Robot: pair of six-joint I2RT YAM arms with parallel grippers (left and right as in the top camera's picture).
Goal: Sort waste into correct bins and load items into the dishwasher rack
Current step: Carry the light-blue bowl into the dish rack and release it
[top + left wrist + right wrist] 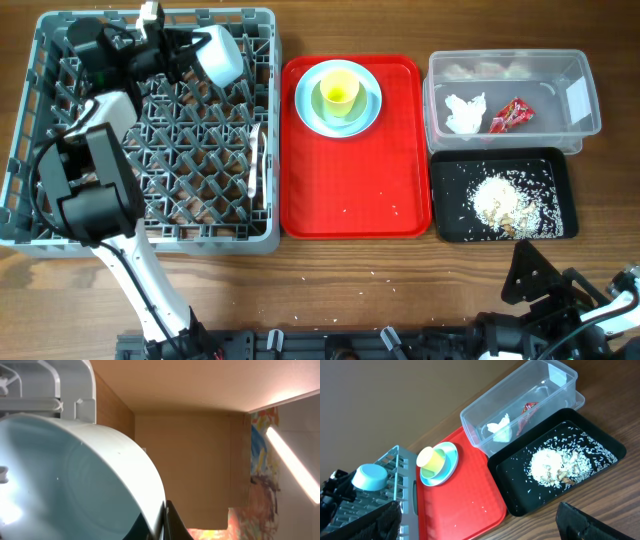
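- The table point(420, 280) is of brown wood, its grain running left to right.
- The grey dishwasher rack point(210, 240) stands on its left part and is the biggest thing on it.
- The red tray point(350, 190) lies just beside the rack, on the right of it.
- The clear tub point(550, 120) stands at the far right, close to the red tray.
- The black tray point(450, 215) lies just in front of the tub, touching or almost touching it.
- A few pale crumbs point(374, 274) are scattered on the bare wood in front of the red tray.

Overhead looks straight down, right wrist obliquely, sharing red tray point(350, 190) (left wrist upward).
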